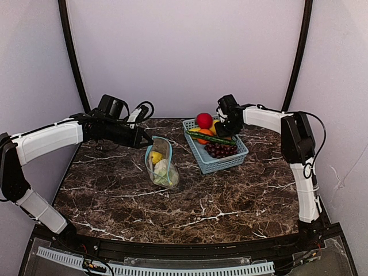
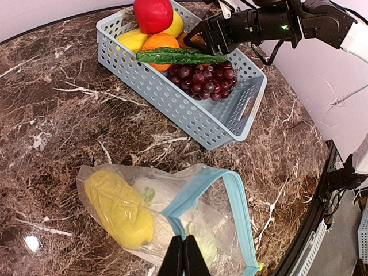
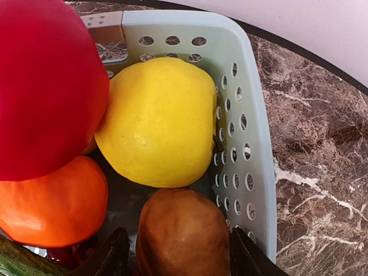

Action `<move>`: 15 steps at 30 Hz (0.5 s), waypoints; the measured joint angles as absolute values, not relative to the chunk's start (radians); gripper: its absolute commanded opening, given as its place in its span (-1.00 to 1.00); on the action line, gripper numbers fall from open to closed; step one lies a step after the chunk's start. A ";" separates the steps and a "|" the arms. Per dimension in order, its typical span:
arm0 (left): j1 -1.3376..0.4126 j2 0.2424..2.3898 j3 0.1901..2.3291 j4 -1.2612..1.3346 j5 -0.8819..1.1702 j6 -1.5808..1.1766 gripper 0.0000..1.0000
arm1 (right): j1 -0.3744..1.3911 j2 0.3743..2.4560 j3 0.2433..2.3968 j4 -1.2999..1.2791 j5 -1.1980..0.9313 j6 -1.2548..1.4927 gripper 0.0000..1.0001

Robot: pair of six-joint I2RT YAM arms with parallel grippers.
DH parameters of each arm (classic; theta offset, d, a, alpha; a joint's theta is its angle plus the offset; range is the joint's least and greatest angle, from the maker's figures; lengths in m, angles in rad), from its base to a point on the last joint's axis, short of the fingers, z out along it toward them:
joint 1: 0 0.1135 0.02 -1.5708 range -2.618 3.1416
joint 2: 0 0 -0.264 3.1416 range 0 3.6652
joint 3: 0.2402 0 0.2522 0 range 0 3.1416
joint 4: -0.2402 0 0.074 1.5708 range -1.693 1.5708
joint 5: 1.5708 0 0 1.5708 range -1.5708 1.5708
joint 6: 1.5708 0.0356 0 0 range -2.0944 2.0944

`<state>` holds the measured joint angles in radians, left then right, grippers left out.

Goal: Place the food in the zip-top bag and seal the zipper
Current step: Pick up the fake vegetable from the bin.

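My left hand [image 2: 183, 244] is pressed together on the mouth edge of the zip-top bag [image 2: 172, 178], pinching it right where the light-blue zipper [image 2: 233, 201] runs in. Only the finger ends show, cut off at the bottom of the wrist view. The bag sits on the table [image 1: 201, 201], near the blue lattice basket [image 2: 190, 112] but apart from it, with its mouth gaping.

Inside, the yellow piece [image 2: 118, 207] reads clearly. The cauliflower [image 1: 161, 169] is only a pale lump behind crinkled plastic, and a small light-green piece [image 2: 149, 194] barely shows beside it.

My right hand [image 3: 175, 244] is down in the far corner of the basket, its fingers [image 3: 109, 259] spread to either side of a brown oval piece [image 3: 181, 230]. I cannot tell whether they touch it, since their tips are cropped. A red fruit [image 3: 46, 86], a yellow fruit [image 3: 158, 123] and an orange one [image 3: 52, 201] fill most of that view. From the left wrist view I also see a green cucumber [image 2: 181, 56] lying across the basket and dark grapes [image 2: 204, 80] beside it.
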<state>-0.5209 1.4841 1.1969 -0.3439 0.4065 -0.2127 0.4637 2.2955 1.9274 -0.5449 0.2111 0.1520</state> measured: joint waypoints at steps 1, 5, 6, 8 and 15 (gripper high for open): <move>-0.521 1.484 1.197 -0.344 0.406 -0.213 -0.99 | 0.464 2.303 1.940 -0.557 0.210 0.147 0.09; -0.521 1.484 1.197 -0.347 0.406 -0.213 -0.99 | 0.462 2.317 1.953 -0.578 0.171 0.133 -0.01; -0.521 1.484 1.197 -0.347 0.406 -0.213 -0.99 | 0.462 2.318 1.953 -0.578 0.160 0.130 -0.02; -0.521 1.484 1.197 -0.347 0.406 -0.213 -0.99 | 0.461 2.317 1.953 -0.578 0.123 0.123 -0.03; -0.521 1.484 1.196 -0.347 0.406 -0.213 -0.99 | 0.460 2.316 1.948 -0.582 0.086 0.104 0.20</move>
